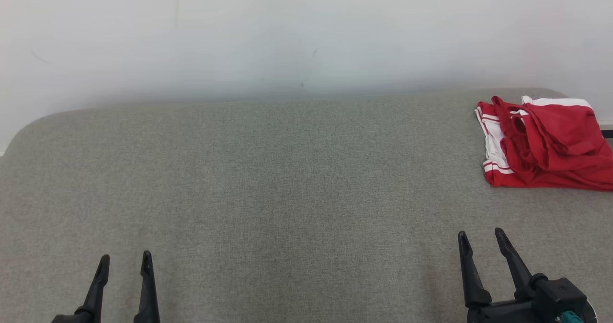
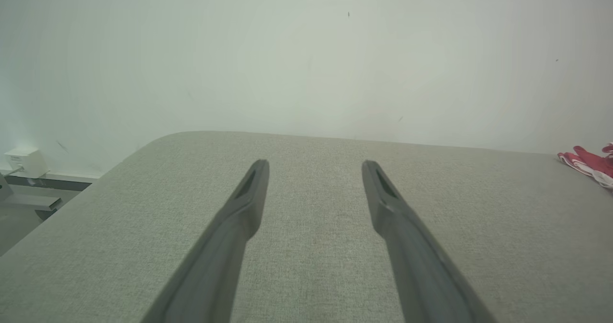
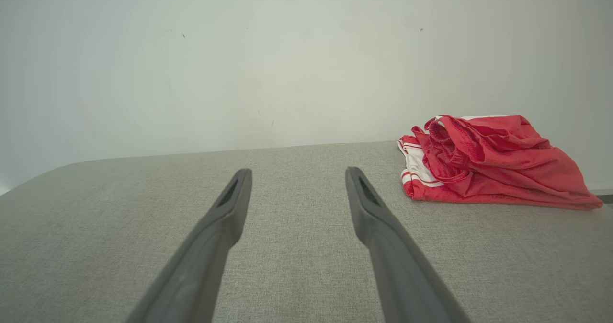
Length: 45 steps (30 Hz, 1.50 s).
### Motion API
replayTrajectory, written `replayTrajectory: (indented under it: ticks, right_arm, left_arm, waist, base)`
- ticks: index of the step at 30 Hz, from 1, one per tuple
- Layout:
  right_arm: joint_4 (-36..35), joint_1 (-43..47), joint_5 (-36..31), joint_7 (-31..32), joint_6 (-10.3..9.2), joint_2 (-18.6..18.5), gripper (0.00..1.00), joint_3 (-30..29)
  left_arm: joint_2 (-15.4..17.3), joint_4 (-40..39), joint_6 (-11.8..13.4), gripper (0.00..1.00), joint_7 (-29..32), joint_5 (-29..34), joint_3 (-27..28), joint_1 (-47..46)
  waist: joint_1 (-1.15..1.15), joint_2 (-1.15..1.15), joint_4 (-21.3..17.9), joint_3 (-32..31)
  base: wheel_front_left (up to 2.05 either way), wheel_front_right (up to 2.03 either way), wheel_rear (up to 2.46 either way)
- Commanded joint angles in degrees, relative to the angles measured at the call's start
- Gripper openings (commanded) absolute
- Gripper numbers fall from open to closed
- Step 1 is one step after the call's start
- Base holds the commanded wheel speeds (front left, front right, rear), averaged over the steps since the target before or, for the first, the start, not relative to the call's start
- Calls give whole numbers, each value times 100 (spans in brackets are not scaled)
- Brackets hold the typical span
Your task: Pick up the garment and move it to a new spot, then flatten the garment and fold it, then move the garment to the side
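At the grey table's point(image 1: 287, 179) far right corner, the red-and-white garment point(image 1: 550, 145) lies bunched, long side running left-right, striped edge facing left, while the left claw point(image 1: 125, 257) and right claw point(image 1: 480, 232) stand spread and empty.

garment point(image 1: 550, 145): thin red cloth, faint sheen, softly wrinkled, white striped trim, matt | table top point(image 1: 287, 193): grey woven cloth cover, matt, coarse-grained | wall point(image 1: 287, 35): pale, matt, smooth, a few dark scuffs | left gripper point(image 1: 126, 257) and right gripper point(image 1: 480, 232): dark, matt, smooth, plastic-looking fingers
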<state>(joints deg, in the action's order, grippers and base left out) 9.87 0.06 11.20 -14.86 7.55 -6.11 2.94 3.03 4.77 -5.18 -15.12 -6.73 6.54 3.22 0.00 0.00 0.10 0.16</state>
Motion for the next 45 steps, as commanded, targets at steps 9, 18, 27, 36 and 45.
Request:
replayTrajectory:
  ticks: [9, 18, 27, 36, 45]
  right_arm:
    - [-175, 157, -98, 107, -17, 93, 100, -80]
    - [75, 231, -7, 142, 1, 97, 0, -56]
    - [106, 133, 915, 344, 0, 104, 0, -132]
    - [143, 28, 1840, 552, -1, 115, 0, -214]
    - [174, -64, 2674, 743, -2, 128, 0, -292]
  left_arm:
    - [-3, -54, -42, 100, -1, -2, -6, 81]
    - [-46, 241, -40, 0, 42, -68, -10, 80]
    - [-41, 343, -62, 0, 305, -1002, 20, -62]
    - [-36, 390, -83, 0, 518, -1959, -4, -162]
    - [-32, 452, -104, 0, 727, -2825, -8, -269]
  waist:
    - [0, 0, -33, -51]
    - [0, 0, -44, -67]
    - [0, 0, -41, -63]
    - [0, 0, -39, -58]
    - [0, 0, -37, -53]
  base:
    - [0, 0, 0]
    - [0, 0, 0]
    - [0, 0, 0]
    - [0, 0, 0]
    - [0, 0, 0]
